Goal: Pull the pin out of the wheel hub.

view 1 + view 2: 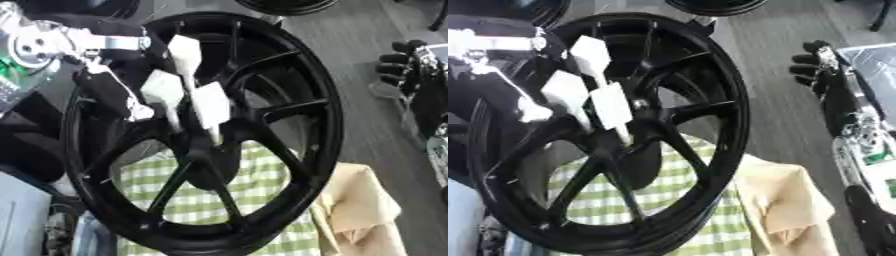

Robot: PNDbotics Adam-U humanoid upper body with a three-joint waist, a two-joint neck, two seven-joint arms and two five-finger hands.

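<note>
Grey flooring (367, 60) runs behind a black wheel (311, 145) that lies flat on a green-checked cloth (254, 190) with tan fabric (785, 200) beside it. At the hub (206, 142), the left hand (188, 92) has its black fingers beside three white block-headed pins; whether they pinch anything I cannot tell. The left hand is plainly nearer — the right hand (815, 67) hangs well apart at the far right, black fingers stretched out, empty. No writing is legible.
</note>
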